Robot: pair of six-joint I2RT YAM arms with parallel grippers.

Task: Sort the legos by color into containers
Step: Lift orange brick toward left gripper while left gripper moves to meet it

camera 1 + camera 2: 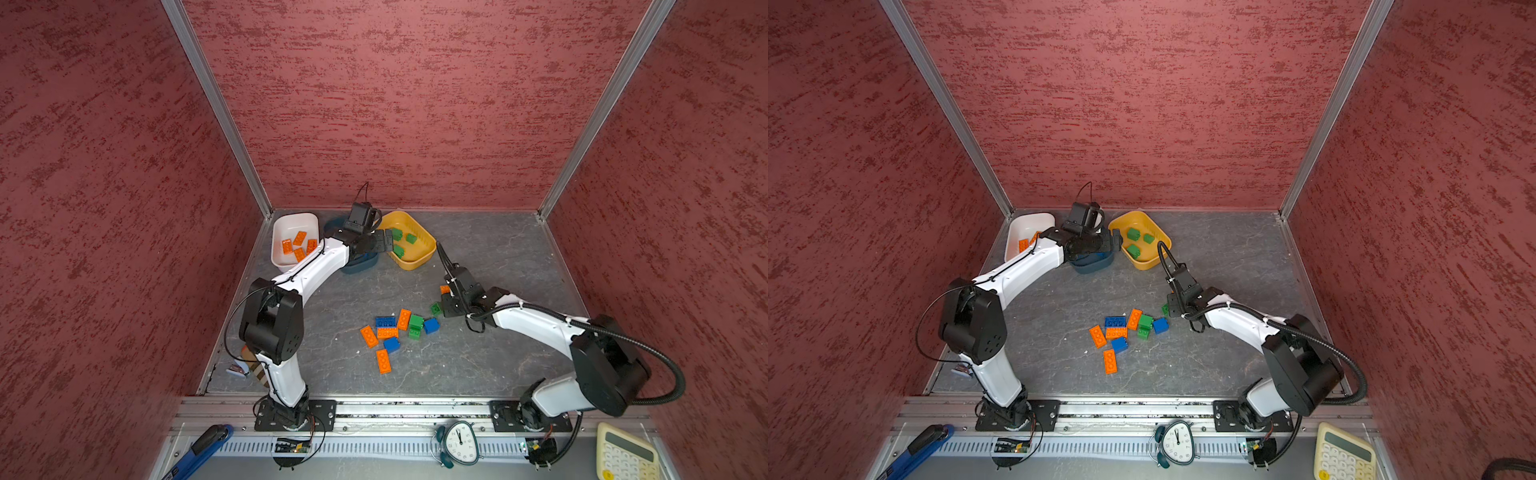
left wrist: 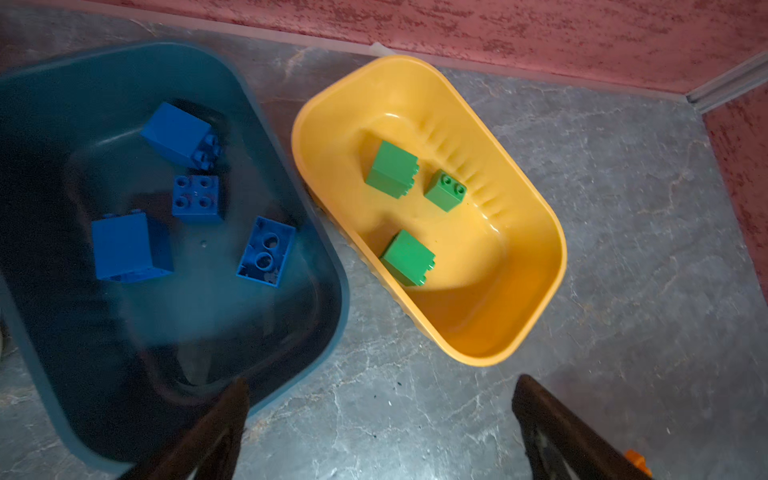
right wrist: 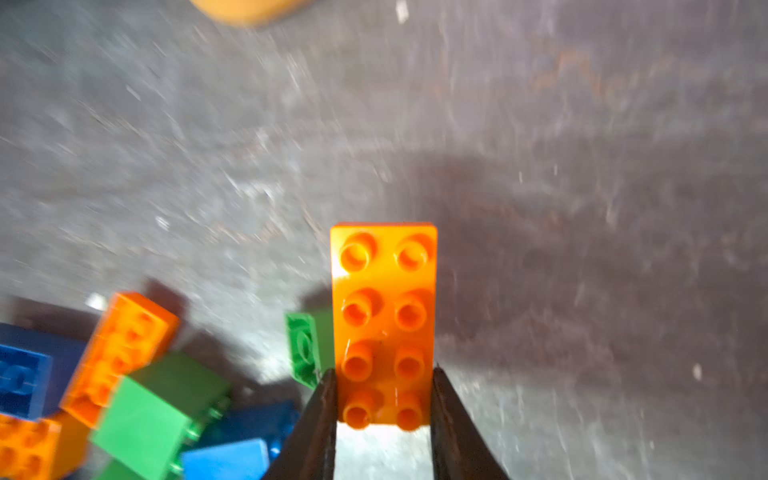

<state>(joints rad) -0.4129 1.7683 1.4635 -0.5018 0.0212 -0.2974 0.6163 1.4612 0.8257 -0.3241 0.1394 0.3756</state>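
Left pincer gaping and empty; right pincer clamped on an orange brick.
In both top views, at the upper left of the counter, the white tub holds orange legos. Next to it the teal tub holds four blue, with the left pincer above its edge. The yellow tub holds three green. Centre frame lies the loose pile, with the gripped brick just right of it.
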